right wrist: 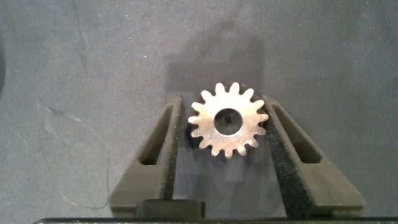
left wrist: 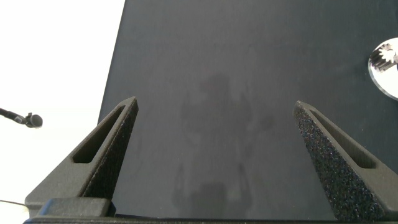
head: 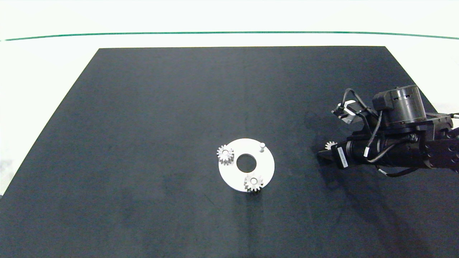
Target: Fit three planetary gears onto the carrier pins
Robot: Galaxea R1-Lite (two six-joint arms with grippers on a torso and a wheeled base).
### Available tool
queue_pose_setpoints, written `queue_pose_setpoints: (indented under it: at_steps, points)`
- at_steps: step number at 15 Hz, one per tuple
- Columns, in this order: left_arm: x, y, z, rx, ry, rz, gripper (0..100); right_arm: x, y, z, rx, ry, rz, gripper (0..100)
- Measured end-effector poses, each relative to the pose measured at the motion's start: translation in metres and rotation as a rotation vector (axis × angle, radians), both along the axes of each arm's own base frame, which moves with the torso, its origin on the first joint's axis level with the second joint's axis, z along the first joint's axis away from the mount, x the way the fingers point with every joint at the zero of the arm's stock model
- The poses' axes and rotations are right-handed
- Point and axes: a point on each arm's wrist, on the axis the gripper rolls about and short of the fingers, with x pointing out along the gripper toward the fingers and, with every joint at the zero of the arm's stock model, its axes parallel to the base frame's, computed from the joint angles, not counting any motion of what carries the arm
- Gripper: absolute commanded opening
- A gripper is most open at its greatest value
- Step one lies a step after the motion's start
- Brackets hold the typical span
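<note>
Gear 3 (right wrist: 228,120) sits flat between my right gripper (right wrist: 225,127) jaws, bore facing the wrist cam. The jaws are close around it: one pad touches the teeth, the other is at the teeth with at most a sliver of gap. From overhead only its tip (head: 330,145) shows, poking out past my right arm, well apart from the disc and to its right.

White disc (head: 266,165) lies flat near the middle of the dark mat (head: 143,143). 2 gears are already seated on pins: one (head: 225,154) at the disc's left edge, one (head: 253,183) at its near edge, both overhanging the rim slightly, white pin tops visible in their bores. Pin 3 (head: 262,146) is bare, standing upright on the far-right part of the disc, beside the centre hole (head: 246,162).

Left gripper (left wrist: 214,149) is released, jaws wide apart, nothing between them, over bare mat near its left edge. The left wrist cam catches a sliver of the disc (left wrist: 387,73) at the frame's edge. The left arm is out of the overhead view.

The mat covers most of the white surface (head: 36,89).
</note>
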Motion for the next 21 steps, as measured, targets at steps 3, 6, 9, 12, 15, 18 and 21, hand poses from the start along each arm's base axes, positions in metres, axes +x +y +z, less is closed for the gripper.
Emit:
queue_pose_setpoints:
  at_steps: [3, 6, 9, 12, 15, 18, 21]
  points:
    - [-0.0006, -0.0001, 0.0007, -0.001, -0.004, -0.005, 100, 0.0019, 0.0002, 0.0007, 0.001, -0.003, 0.0, 39]
    - [-0.0009, -0.0001, 0.0011, -0.002, -0.006, -0.004, 100, 0.0022, 0.0003, 0.0012, 0.001, -0.004, 0.0, 33]
    - [-0.0013, -0.0002, 0.0014, -0.001, -0.009, -0.002, 100, 0.002, 0.0002, 0.0008, 0.001, -0.003, 0.0, 27]
    - [-0.002, -0.0005, 0.0023, -0.002, -0.013, 0.007, 100, 0.0014, -0.0007, -0.0003, -0.001, 0.002, -0.003, 21]
    - [-0.0023, -0.0005, 0.0025, -0.002, -0.015, 0.009, 100, 0.0012, -0.001, -0.0009, -0.002, 0.004, -0.004, 15]
    - [-0.0026, -0.0005, 0.0025, -0.002, -0.016, 0.009, 100, 0.0004, -0.0009, -0.0012, -0.003, 0.01, -0.002, 9]
    - [-0.003, -0.0005, 0.0031, -0.002, -0.019, 0.008, 100, 0.0002, -0.0011, -0.0013, 0.002, 0.012, 0.003, 7]
